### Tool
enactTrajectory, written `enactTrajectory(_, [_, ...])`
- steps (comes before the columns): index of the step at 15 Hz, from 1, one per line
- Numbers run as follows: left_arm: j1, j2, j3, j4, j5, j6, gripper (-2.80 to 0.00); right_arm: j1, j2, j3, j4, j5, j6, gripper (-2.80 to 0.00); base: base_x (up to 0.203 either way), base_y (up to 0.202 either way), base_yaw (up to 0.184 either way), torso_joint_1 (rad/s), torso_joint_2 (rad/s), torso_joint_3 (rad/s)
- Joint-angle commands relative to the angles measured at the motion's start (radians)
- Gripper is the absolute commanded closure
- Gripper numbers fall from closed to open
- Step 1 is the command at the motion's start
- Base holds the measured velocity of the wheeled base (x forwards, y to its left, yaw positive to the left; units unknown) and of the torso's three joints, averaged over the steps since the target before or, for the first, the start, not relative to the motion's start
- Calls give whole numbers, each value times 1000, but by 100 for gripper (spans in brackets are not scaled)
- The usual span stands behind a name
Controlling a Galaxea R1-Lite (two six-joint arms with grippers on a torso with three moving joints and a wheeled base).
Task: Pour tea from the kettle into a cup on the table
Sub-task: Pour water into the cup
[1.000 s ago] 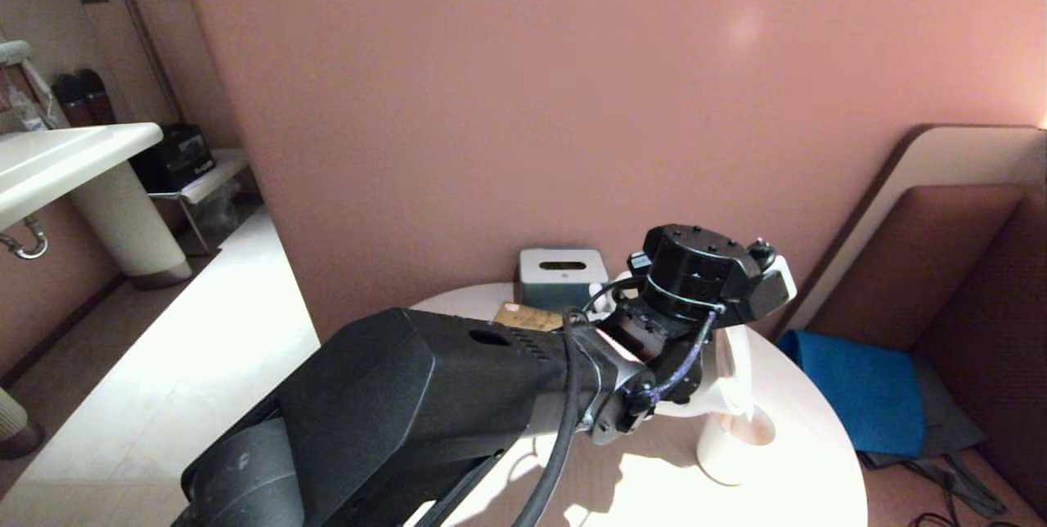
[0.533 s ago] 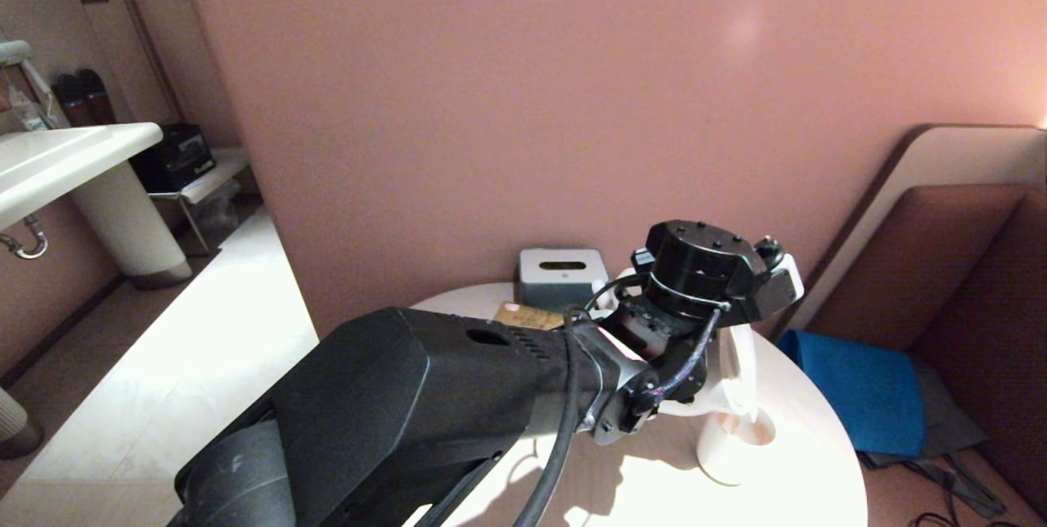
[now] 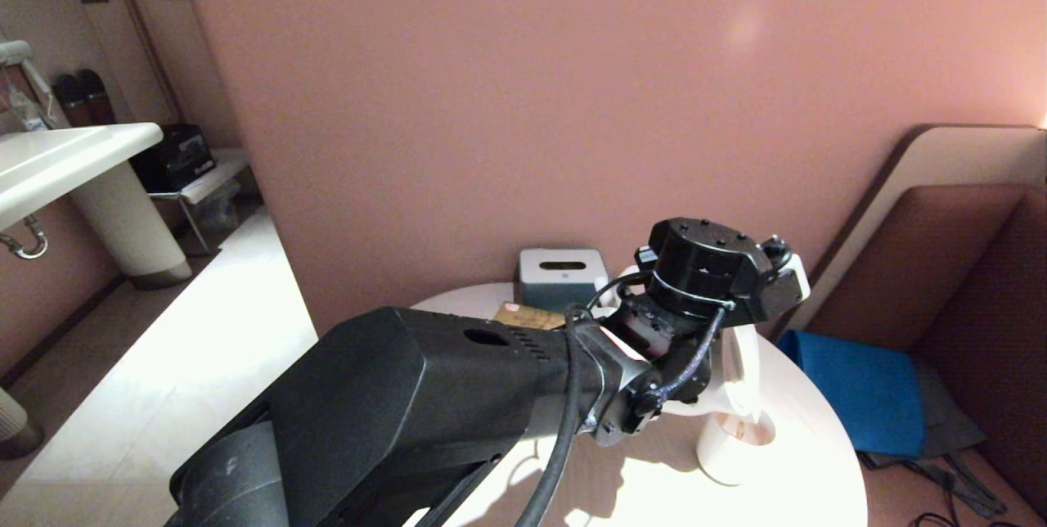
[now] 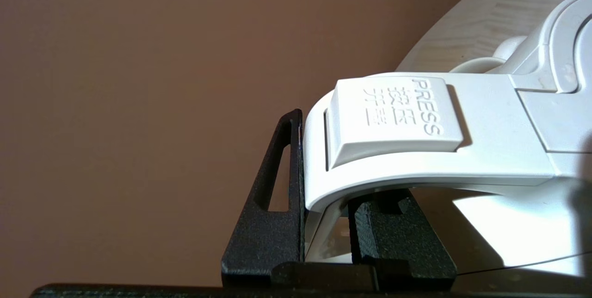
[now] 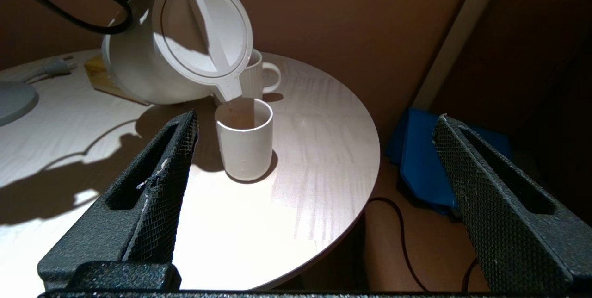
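Note:
The white kettle (image 5: 185, 48) hangs tipped forward above the round white table (image 5: 319, 117), its spout just over the rim of the plain white cup (image 5: 245, 147). Pale reddish-brown tea (image 5: 240, 113) shows inside the cup. My left gripper (image 4: 328, 214) is shut on the kettle's loop handle, just below the PRESS button. In the head view my left wrist covers most of the kettle (image 3: 740, 363), and the cup (image 3: 728, 449) stands below it. My right gripper (image 5: 319, 168) stays open and empty near the table's edge, away from the cup.
A ribbed white mug (image 5: 259, 76) with a handle stands right behind the cup. At the back of the table are a grey box (image 3: 562, 273) and a tan packet (image 3: 527, 316). The kettle's base (image 5: 14, 99) lies at one side. A blue cushion (image 3: 859, 388) sits beyond the table's right edge.
My left wrist with the kettle has crept very slightly to the right. The kettle stays tipped over the cup, and the right arm has not moved.

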Motion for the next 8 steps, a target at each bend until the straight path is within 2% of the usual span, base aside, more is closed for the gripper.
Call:
enactTrajectory(1, [0,-3,-1,-4,3,11,0,0,1,0,-1,1,-1,-280,0,0,0,0,0,0])
enactTrajectory(8, [0,1,-9,-7,3,17,0,0,1,0,-1,1,-1,-280,0,0,0,0,0,0])
